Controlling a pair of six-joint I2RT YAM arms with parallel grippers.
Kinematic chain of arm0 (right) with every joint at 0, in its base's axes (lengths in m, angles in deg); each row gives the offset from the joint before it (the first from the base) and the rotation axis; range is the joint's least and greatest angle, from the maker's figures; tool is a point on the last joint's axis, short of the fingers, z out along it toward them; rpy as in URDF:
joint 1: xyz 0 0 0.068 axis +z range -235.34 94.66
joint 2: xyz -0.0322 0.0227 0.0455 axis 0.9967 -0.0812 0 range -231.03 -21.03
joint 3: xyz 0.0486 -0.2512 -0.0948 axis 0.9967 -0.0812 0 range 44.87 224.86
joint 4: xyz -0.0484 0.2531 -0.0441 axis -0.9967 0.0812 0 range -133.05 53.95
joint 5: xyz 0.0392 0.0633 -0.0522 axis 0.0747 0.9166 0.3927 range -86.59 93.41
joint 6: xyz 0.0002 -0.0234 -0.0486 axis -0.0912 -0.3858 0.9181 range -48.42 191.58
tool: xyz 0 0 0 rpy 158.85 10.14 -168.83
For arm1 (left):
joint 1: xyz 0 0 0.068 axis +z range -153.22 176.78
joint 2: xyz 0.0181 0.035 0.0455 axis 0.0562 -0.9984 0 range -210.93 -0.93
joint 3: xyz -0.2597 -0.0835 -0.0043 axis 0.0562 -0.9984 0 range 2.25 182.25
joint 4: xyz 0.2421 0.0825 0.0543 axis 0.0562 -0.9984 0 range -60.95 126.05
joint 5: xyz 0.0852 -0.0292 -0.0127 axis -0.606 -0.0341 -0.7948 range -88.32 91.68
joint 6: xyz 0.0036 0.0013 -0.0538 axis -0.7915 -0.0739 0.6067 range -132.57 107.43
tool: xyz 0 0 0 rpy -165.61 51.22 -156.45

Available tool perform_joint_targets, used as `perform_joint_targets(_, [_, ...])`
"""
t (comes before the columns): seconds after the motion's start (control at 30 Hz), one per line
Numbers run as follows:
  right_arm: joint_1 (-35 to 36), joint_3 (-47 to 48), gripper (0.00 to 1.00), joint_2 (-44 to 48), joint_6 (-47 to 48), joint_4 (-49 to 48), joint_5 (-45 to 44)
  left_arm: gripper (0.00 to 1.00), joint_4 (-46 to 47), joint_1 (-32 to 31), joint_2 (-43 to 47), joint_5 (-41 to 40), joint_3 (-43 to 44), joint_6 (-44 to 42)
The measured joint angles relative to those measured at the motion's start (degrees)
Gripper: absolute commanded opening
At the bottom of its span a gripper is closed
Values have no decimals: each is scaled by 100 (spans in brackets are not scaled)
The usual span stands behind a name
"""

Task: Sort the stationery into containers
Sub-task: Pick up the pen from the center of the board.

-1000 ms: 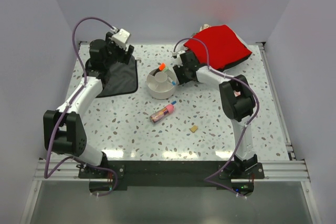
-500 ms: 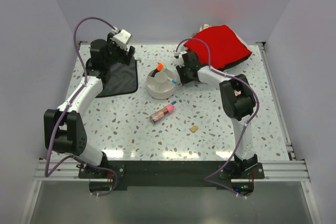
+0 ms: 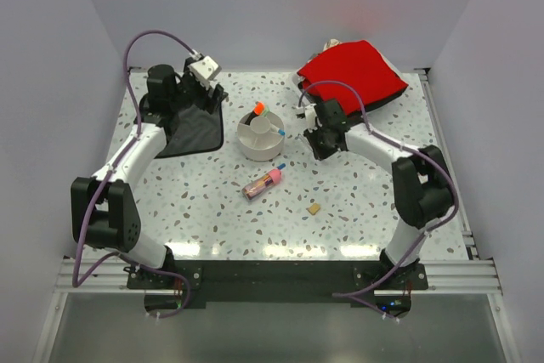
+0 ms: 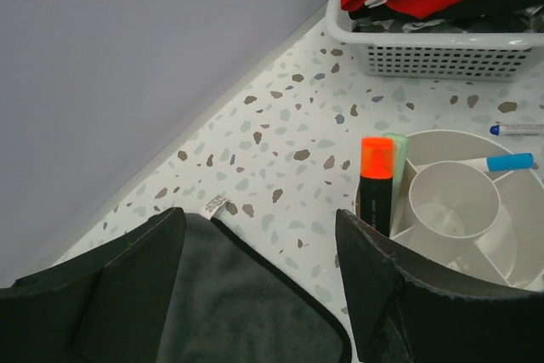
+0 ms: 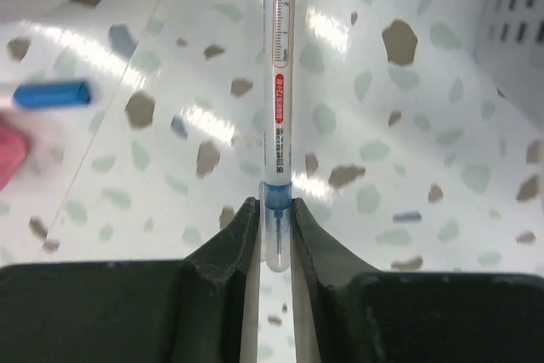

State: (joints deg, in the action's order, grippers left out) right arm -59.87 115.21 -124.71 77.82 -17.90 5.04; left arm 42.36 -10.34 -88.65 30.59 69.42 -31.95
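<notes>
The off-white divided bowl (image 3: 246, 147) holds an upright orange-and-black highlighter (image 4: 376, 178), a pale green highlighter (image 4: 398, 152) behind it, and a blue-tipped pen (image 4: 500, 162). My right gripper (image 5: 274, 207) is shut on the blue-tipped end of a second thin pen (image 5: 280, 57). It holds this pen low over the table, right of the bowl (image 3: 313, 127). The pink-capped clear bottle (image 3: 262, 184) and the tan eraser (image 3: 314, 208) lie on the table in front of the bowl. My left gripper (image 4: 257, 218) is open and empty over the black cloth (image 4: 229, 295).
A white perforated tray (image 4: 442, 57) with a red cloth (image 3: 353, 74) stands at the back right. The back wall is close behind the left gripper (image 3: 208, 78). The black cloth (image 3: 194, 129) lies left of the bowl.
My right gripper has moved from the bowl's right rim out to the right, and its elbow has swung right. The left gripper has turned slightly towards the bowl.
</notes>
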Motion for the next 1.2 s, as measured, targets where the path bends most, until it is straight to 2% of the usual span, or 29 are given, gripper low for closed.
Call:
perform_joint_targets(0.2, [4, -20, 0, 1207, 940, 820, 46, 76, -122, 0, 116, 695, -2, -122])
perform_joint_targets(0.33, [116, -4, 0, 1871, 1786, 1263, -9, 76, -317, 2, 243, 1624, 42, -225])
perform_joint_targets(0.43, [245, -11, 0, 2369, 2745, 1589, 9, 72, -833, -15, 168, 2522, 442, -219])
perform_joint_targets(0.57, [367, -153, 0, 3058, 4234, 1847, 269, 70, -2026, -142, -507, 3681, 1818, -334])
perform_joint_targets(0.73, [597, -710, 0, 4044, 6596, 1971, 529, 68, -4846, -461, -2282, 4422, 4793, -1327])
perform_joint_targets(0.8, [623, -831, 0, 4232, 7388, 1996, 710, 69, -5836, -588, -2905, 4575, 5595, -1668])
perform_joint_targets(0.97, [629, -855, 0, 4264, 8950, 1934, 1290, 70, -7143, -931, -3167, 4730, 5296, -1917])
perform_joint_targets(1.1, [627, -901, 0, 4260, 9838, 1768, 1773, 70, -7108, -1255, -3075, 5132, 4699, -1563])
perform_joint_targets(1.2, [629, -1152, 0, 4266, 10262, 1419, 1993, 69, -6708, -1388, -3012, 5296, 4223, -909])
